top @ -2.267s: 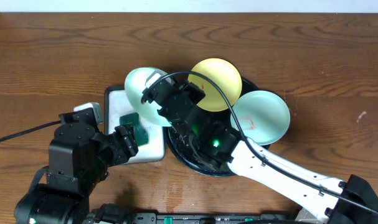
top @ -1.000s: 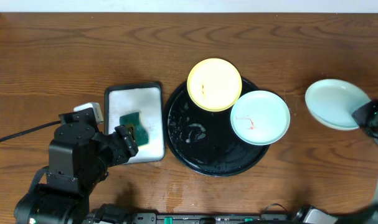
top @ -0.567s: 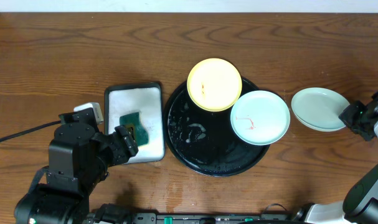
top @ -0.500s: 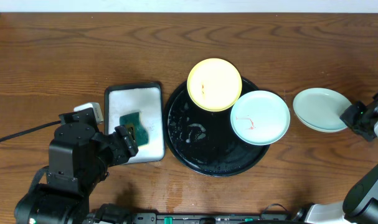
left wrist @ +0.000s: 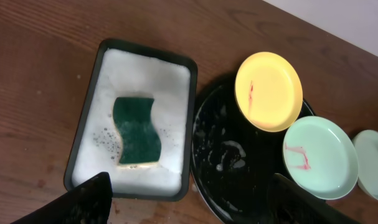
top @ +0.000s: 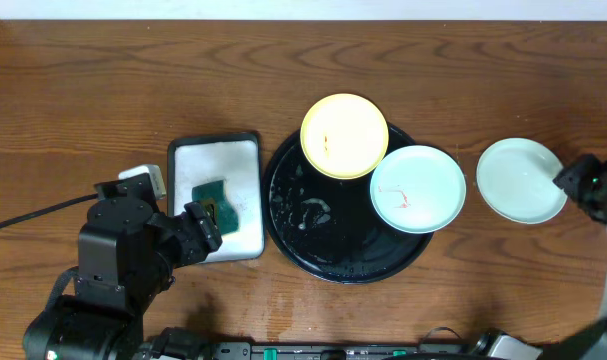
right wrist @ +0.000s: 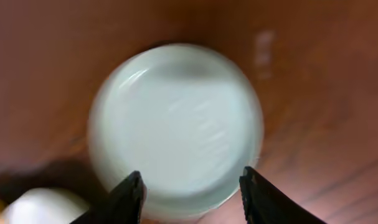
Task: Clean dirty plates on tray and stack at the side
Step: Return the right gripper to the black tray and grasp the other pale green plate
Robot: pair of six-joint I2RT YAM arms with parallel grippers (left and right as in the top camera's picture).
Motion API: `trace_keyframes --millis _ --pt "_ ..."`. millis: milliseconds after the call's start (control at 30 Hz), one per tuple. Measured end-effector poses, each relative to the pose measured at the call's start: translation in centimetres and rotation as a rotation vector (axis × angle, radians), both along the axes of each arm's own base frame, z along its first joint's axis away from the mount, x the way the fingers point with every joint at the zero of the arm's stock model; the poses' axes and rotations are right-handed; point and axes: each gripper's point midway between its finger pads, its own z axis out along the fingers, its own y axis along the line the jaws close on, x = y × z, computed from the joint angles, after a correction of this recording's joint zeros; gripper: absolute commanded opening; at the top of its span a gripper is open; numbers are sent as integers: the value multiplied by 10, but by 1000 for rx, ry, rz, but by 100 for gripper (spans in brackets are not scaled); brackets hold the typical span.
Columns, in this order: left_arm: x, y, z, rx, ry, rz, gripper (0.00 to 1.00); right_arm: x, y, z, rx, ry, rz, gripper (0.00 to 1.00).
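Stacking step: mint-green round glossy plate (top: 521, 180) lies on brown wood tabletop (top: 523, 80), beside round black tray (top: 313, 255). Right gripper (right wrist: 192, 190) is spread above it. Left gripper (left wrist: 195, 200) is spread and empty. Next, likely: grasp lone mint-green plate.

Bright even light; right-wrist view blurred

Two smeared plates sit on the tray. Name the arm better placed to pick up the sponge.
Left. Its end effector hovers open near the sponge; the right one is far across by the lone plate.
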Motion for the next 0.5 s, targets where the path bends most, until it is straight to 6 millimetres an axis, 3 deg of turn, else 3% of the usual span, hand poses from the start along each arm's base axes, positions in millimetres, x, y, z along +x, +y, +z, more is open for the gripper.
trace_keyframes --millis 133,300,500 --pt "0 0 0 0 0 0 80 -8 58 12 107 1 151 49" --pt "0 0 0 0 0 0 80 -15 120 -18 120 114 349 48" --pt "0 0 0 0 -1 0 80 -8 141 -73 12 145 444 44"
